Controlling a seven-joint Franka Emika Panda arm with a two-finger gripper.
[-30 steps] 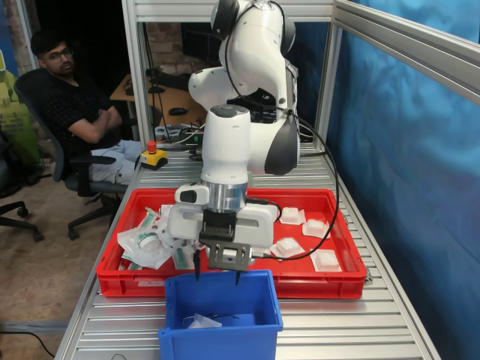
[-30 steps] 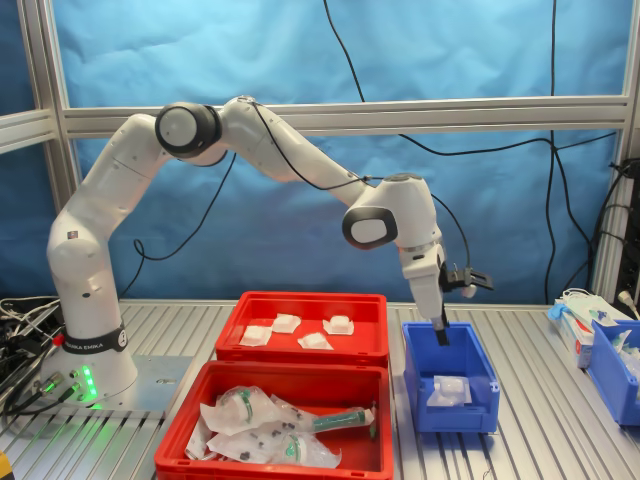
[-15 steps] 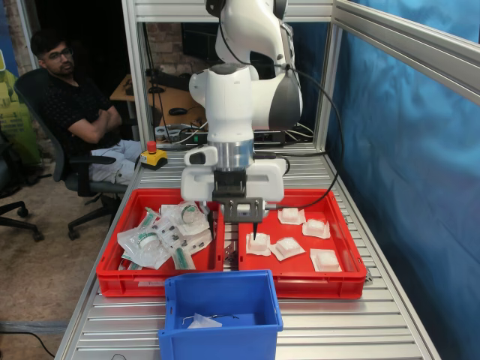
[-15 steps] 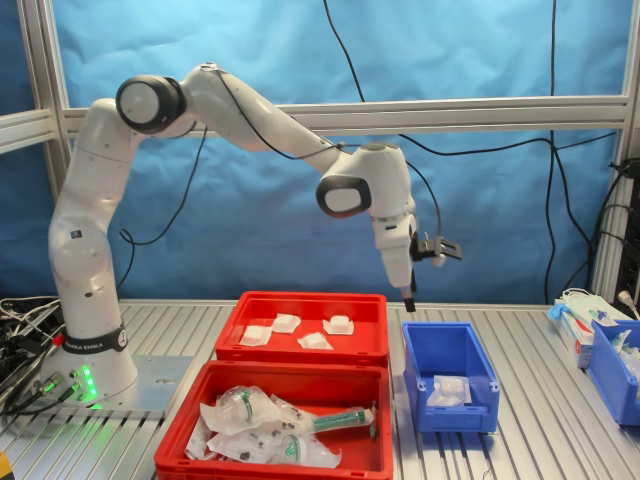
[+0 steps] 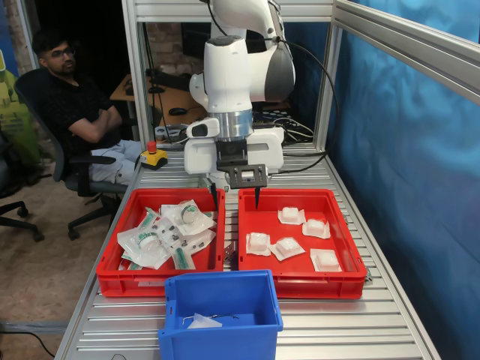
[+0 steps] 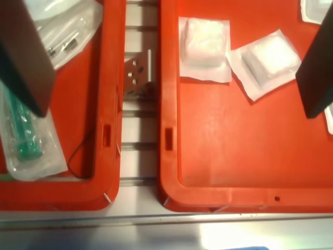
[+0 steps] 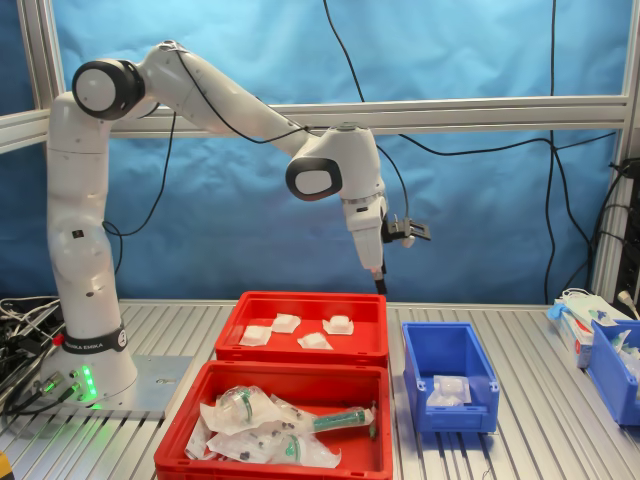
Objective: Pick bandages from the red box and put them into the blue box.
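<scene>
One small white flat sealed bandage packet [image 7: 447, 388] already lies in the deep blue plastic bin [image 5: 222, 287]. Five more white packets [image 5: 287, 247] remain in the shallow red plastic tray [image 5: 299, 279], so most of the job looks undone. The white robot arm reaches out from its base and bends down at the wrist. Its gripper [image 5: 235, 198] hangs empty above the gap between the two red trays, fingers [image 6: 27, 57] spread wide apart, pointing straight down.
</scene>
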